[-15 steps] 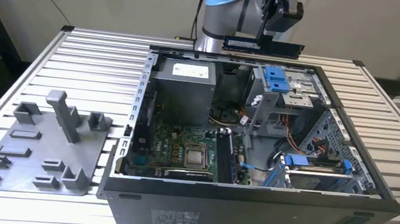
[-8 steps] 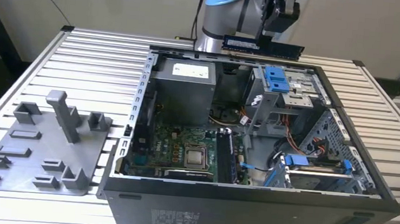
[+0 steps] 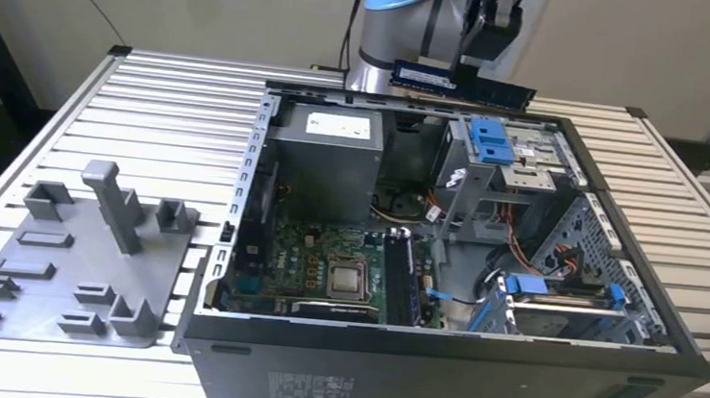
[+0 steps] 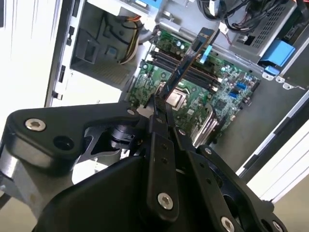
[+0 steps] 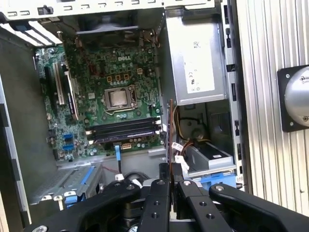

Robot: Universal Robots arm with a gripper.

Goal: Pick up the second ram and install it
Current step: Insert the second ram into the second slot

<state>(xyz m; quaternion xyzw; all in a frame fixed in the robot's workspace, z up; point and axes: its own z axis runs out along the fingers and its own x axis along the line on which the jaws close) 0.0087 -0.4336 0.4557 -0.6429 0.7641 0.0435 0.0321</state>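
Slatted table (image 3: 145, 94), gripper (image 3: 466, 71) clamping second ram (image 3: 503, 93), long axis seemingly level

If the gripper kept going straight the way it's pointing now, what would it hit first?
Probably the motherboard in the open computer case, near the memory slots. The memory stick in the gripper sticks out ahead and would touch first. Depth is unclear, so the spot is a guess.

Matt grey plastic tray (image 3: 57, 294), ribbed bare-metal table (image 3: 171, 96), matt black gripper (image 4: 159, 112), paper-labelled second ram (image 3: 487, 91)
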